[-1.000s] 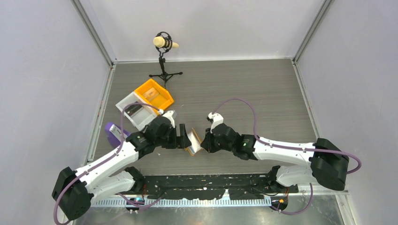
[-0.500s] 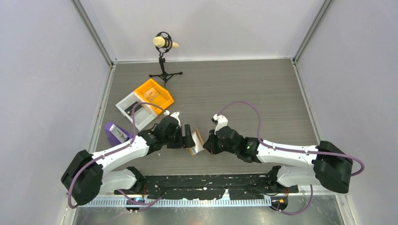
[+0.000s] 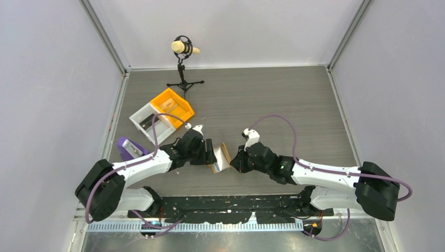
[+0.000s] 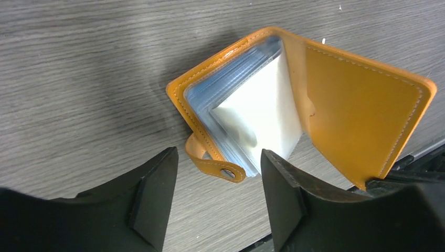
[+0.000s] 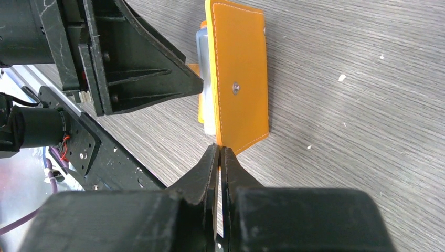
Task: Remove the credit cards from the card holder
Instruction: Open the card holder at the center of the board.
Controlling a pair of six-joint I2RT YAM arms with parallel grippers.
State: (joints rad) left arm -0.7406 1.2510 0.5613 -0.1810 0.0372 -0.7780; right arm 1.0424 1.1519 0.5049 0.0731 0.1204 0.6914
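Observation:
The card holder (image 3: 221,158) is an orange-tan bifold, standing open on the table between my two grippers. The left wrist view shows its orange cover (image 4: 362,100) swung open, clear blue-grey sleeves and a pale white panel (image 4: 260,113) inside, and a snap strap (image 4: 215,164). No dark credit card shows. My left gripper (image 4: 218,155) is open and empty, its fingers either side of the strap. My right gripper (image 5: 219,149) is shut on the lower corner of the holder's cover (image 5: 239,79). In the top view the left gripper (image 3: 210,156) and right gripper (image 3: 234,160) flank the holder.
An orange bin (image 3: 172,105) and a white bin (image 3: 148,123) stand at the back left. A purple object (image 3: 127,148) lies by the left arm. A microphone on a tripod (image 3: 183,50) stands at the back. A black rail (image 3: 225,202) runs along the near edge.
Both arms and the holder have shifted a little to the right. My left gripper has closed in on the holder's open side. The right gripper stays pinched on the cover.

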